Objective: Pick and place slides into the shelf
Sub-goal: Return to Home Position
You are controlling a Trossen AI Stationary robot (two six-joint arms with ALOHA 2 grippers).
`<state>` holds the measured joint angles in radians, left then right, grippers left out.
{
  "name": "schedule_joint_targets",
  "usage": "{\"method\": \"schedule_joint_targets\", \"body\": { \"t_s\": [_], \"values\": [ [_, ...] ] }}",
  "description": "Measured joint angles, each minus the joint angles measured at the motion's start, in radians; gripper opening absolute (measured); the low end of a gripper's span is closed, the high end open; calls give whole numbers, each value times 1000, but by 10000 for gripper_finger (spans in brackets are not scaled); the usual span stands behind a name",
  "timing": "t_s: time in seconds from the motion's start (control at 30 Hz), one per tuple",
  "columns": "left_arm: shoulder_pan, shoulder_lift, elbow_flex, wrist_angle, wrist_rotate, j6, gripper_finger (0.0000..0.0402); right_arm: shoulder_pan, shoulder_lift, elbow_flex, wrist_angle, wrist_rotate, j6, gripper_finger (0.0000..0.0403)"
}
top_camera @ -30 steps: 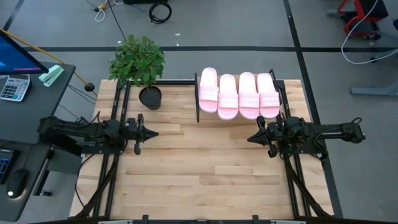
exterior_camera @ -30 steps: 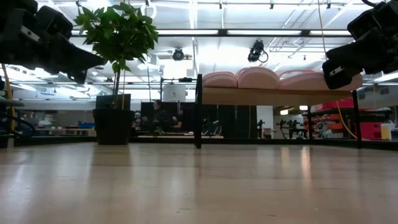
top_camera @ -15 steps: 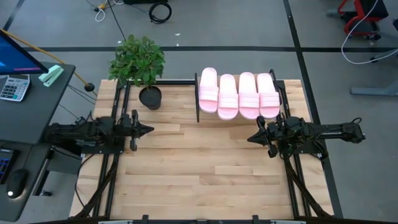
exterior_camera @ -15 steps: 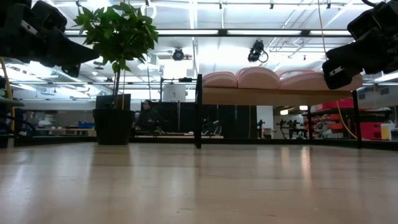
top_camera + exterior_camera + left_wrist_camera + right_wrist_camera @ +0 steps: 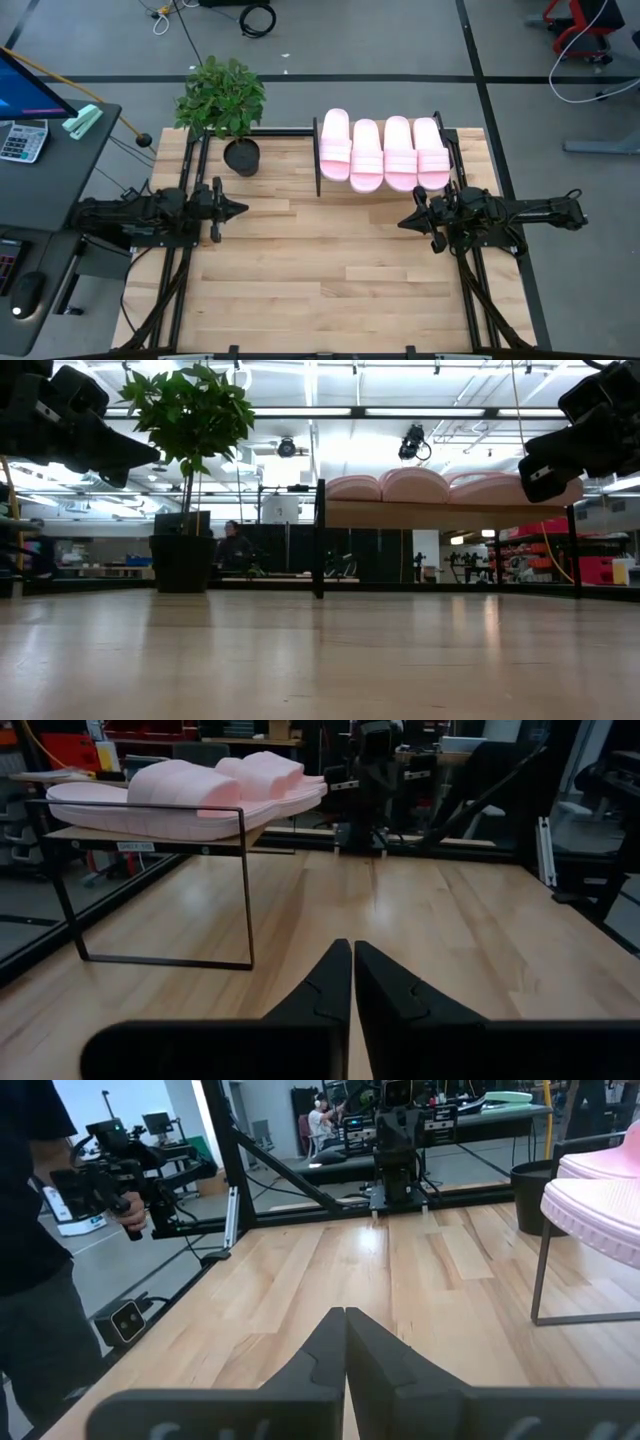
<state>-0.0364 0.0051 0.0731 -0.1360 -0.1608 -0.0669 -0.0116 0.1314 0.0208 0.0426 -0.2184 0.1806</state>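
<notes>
Closest to me, my left gripper hangs above the left side of the light wood tabletop, its two dark fingers pressed together on nothing. Opposite, my right gripper hovers over the right side, its own pair likewise closed and empty. The two tips face each other, well apart. Farther back, the low rack with a pale wood panel and thin black metal frame stands at the table's far edge. It carries all four pale pink foam slide sandals packed side by side. Left of it sits a leafy green plant in a black pot.
</notes>
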Motion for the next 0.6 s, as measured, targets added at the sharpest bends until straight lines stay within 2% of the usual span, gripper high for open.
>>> {"method": "schedule_joint_targets", "body": {
  "t_s": [0.27,0.6],
  "values": [
    [0,0,0,0,-2,1,44,0,0,1,3,0,0,14],
    [0,0,0,1,-3,1,30,0,0,2,3,0,0,14]
  ]
}}
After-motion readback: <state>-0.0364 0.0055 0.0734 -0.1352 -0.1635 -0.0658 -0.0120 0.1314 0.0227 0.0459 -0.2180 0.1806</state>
